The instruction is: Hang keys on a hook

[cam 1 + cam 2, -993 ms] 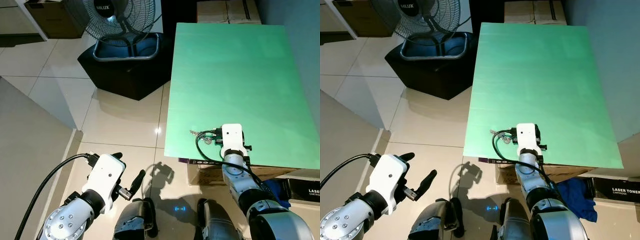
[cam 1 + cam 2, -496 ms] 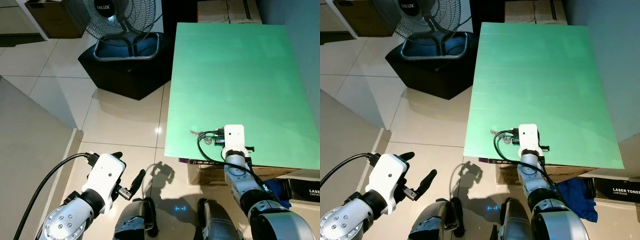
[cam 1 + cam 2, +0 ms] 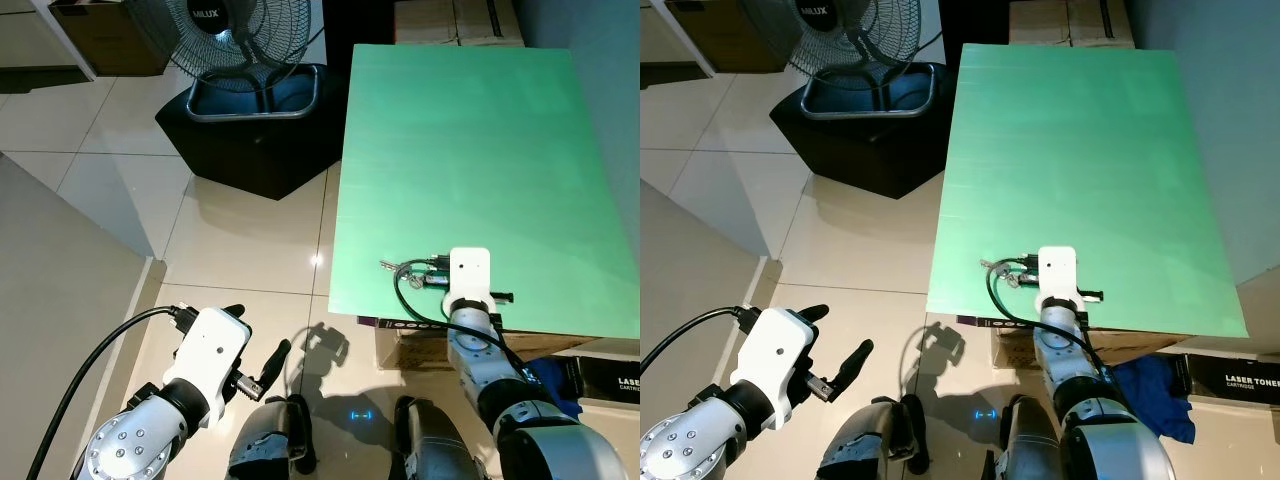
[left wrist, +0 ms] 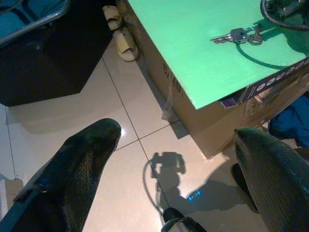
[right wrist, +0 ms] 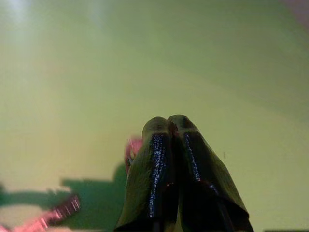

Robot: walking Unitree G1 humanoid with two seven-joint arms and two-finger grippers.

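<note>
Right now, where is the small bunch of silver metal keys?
The bunch of silver metal keys lies on the green tabletop, near its front left corner, just left of the right gripper.

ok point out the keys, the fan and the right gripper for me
keys [image 4: 237,36], left wrist view, on the key heads by the ring
fan [image 3: 235,30], left eye view, on the wire grille
right gripper [image 5: 168,126], right wrist view, where the two shut fingertips meet over the green table
</note>
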